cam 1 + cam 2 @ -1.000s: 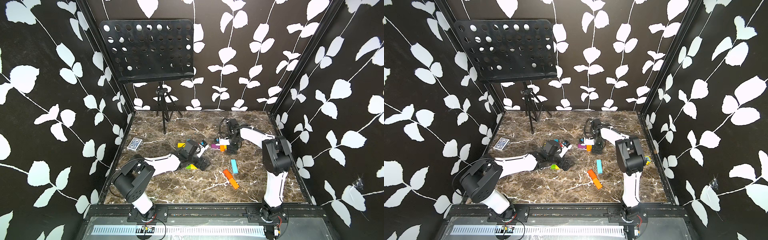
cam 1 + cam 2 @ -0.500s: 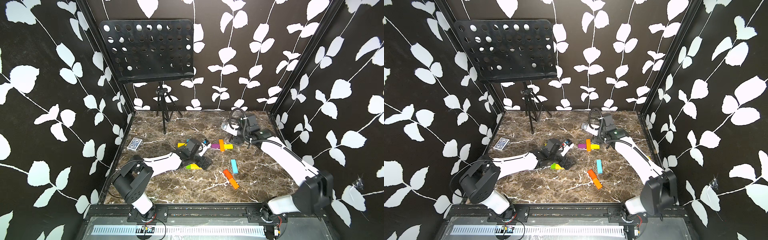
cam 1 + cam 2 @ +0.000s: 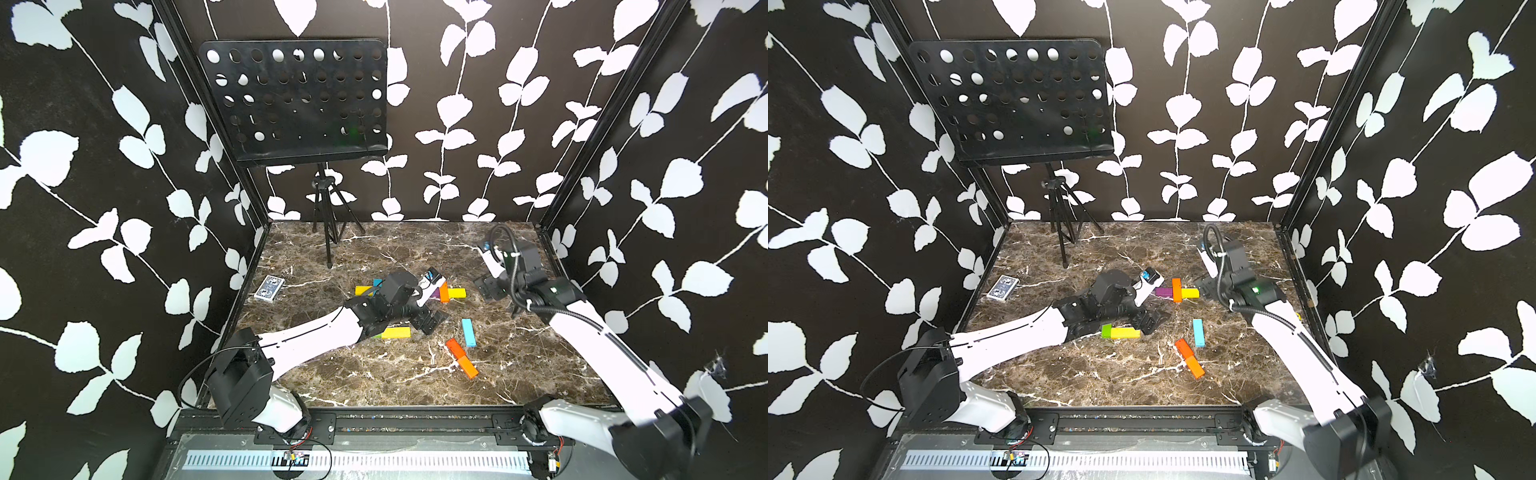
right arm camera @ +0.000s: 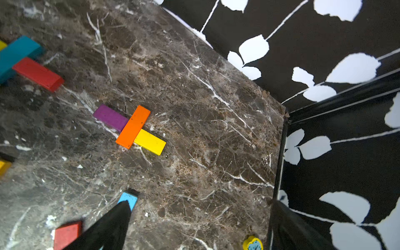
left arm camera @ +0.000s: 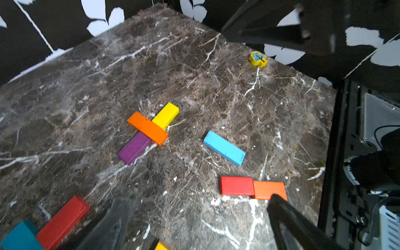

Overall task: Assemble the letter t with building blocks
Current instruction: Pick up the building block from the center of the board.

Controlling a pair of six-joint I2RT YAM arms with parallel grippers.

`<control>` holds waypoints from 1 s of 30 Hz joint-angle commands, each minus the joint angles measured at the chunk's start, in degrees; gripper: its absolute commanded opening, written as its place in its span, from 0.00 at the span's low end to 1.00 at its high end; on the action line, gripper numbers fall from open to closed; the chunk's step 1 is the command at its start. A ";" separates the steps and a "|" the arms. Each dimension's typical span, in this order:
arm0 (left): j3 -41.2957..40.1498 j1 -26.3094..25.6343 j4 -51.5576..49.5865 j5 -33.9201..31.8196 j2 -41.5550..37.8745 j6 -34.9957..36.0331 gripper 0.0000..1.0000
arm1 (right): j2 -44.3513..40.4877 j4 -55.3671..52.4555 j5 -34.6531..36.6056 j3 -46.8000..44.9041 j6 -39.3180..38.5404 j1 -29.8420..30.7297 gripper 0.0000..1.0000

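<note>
Blocks (image 5: 147, 129) look light, rigid, slick; pinch the cyan block (image 5: 224, 147), centre-right, across its long sides. Both left gripper (image 3: 429, 322) and right gripper (image 3: 489, 288) gape empty.

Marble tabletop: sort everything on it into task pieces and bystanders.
Job: crossed purple, orange and yellow glossy bars; cyan bar; red and orange bars end to end; lime and yellow bars.
Lying about: blue-patterned flat card box; small yellow tree token; black perforated music stand.

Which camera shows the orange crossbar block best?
Left wrist: the orange block sits mid-frame, sharp and unobstructed, with the purple block and yellow block on either side. Right wrist shows it whole too. In both top views it is tiny.
</note>
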 commanded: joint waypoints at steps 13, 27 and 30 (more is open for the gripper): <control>8.49 -5.33 -7.62 -5.47 5.65 -12.36 0.91 | -17.91 -2.20 -13.63 -13.08 22.75 0.14 0.99; 14.17 -13.35 -15.91 -14.70 21.04 -48.33 0.68 | -27.84 -8.71 -7.45 -24.15 36.19 5.16 0.92; 15.75 -13.94 -17.65 -15.09 23.13 -52.01 0.63 | -26.40 -8.50 -8.03 -26.18 39.20 7.33 0.86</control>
